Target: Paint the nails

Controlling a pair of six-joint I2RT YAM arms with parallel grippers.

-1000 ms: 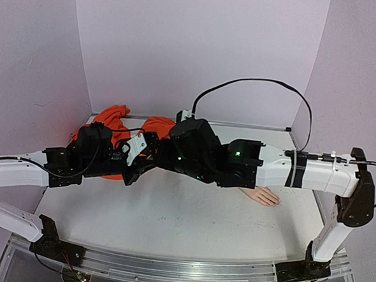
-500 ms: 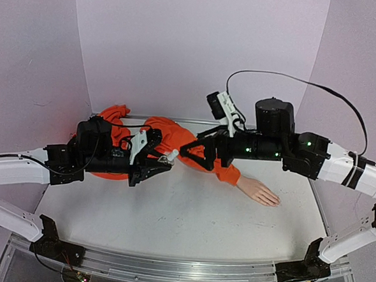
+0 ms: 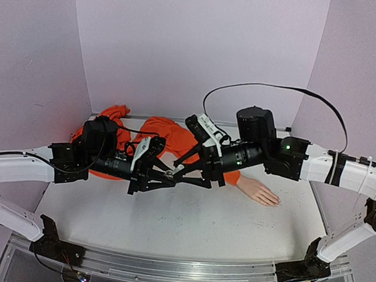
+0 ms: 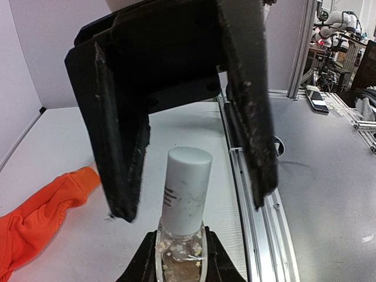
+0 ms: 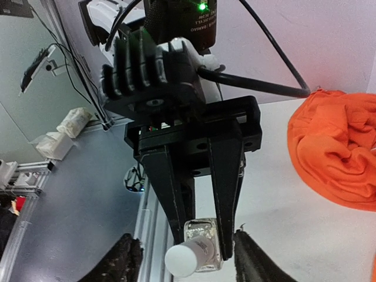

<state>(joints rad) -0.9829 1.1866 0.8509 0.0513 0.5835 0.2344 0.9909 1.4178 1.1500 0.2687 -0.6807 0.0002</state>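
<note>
My left gripper (image 3: 165,175) is shut on a small clear glass polish bottle (image 4: 179,254) with a white cap (image 4: 188,191), held above the table's middle. My right gripper (image 3: 181,170) is open, its fingers (image 4: 120,158) standing on either side of the cap without touching it. In the right wrist view the bottle (image 5: 204,241) sits between the left gripper's fingers (image 5: 228,188), with my right gripper (image 5: 188,264) open around them. The pale mannequin hand (image 3: 259,192) lies flat at the right, joined to an orange sleeve (image 3: 169,132). Its nails are too small to make out.
The orange garment (image 3: 109,118) is bunched at the back left against the wall. A metal rail (image 4: 249,194) edges the table. A black cable (image 3: 268,88) arcs above the right arm. Pale lavender walls enclose the back and both sides.
My right arm has swung down and left from a raised pose, bringing its open jaws around the bottle's cap. My left gripper has shifted slightly right and nearer with the bottle.
</note>
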